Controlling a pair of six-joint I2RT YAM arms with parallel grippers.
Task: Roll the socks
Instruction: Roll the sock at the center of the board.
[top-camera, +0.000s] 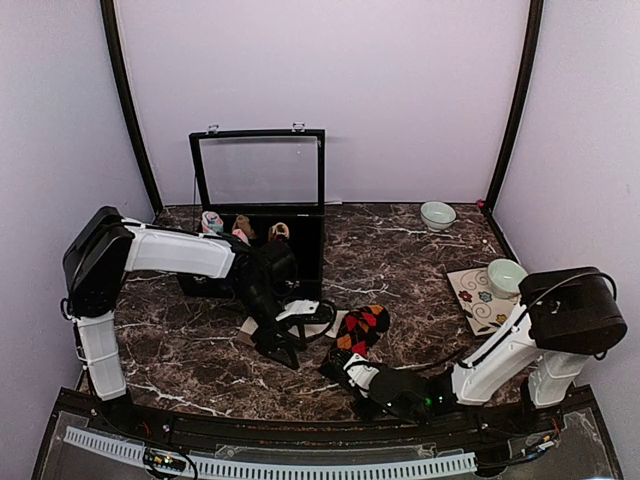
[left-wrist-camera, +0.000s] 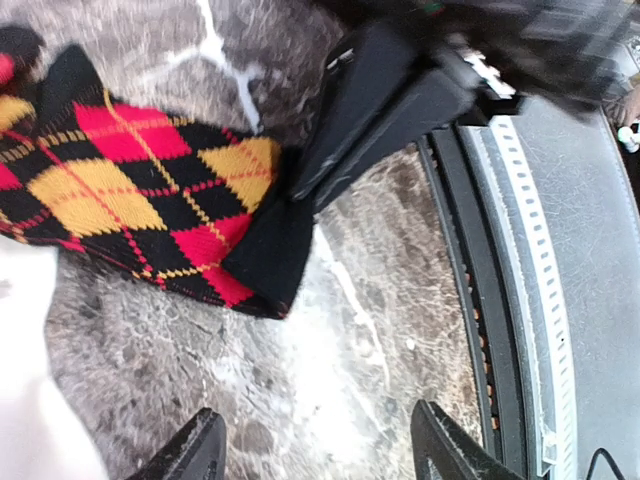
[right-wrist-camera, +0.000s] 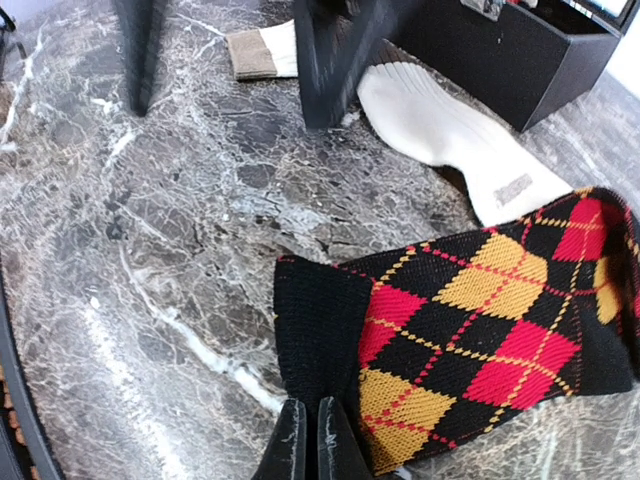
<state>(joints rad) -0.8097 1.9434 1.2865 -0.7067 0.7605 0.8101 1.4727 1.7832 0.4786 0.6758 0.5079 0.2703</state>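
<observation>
The black sock with red and orange argyle diamonds (top-camera: 362, 328) lies flat on the marble table (top-camera: 200, 350). My right gripper (right-wrist-camera: 306, 440) is shut on the edge of its black cuff (right-wrist-camera: 320, 320); the same pinch shows in the left wrist view, where the right fingers (left-wrist-camera: 370, 110) clamp the cuff (left-wrist-camera: 270, 240). The cream sock (right-wrist-camera: 440, 120) with its brown cuff (right-wrist-camera: 250, 52) lies just beyond. My left gripper (left-wrist-camera: 318, 450) hangs open over bare marble beside the argyle sock (left-wrist-camera: 150, 190), holding nothing; its fingers (right-wrist-camera: 335, 60) stand in front of the cream sock.
A black box (top-camera: 300, 245) with a raised clear lid holds several rolled bundles at the back. A pale bowl (top-camera: 437, 214) sits back right. A floral mat (top-camera: 475, 298) carries a pale green bowl (top-camera: 505, 275). The table's front rail (left-wrist-camera: 520, 300) runs close to the left gripper.
</observation>
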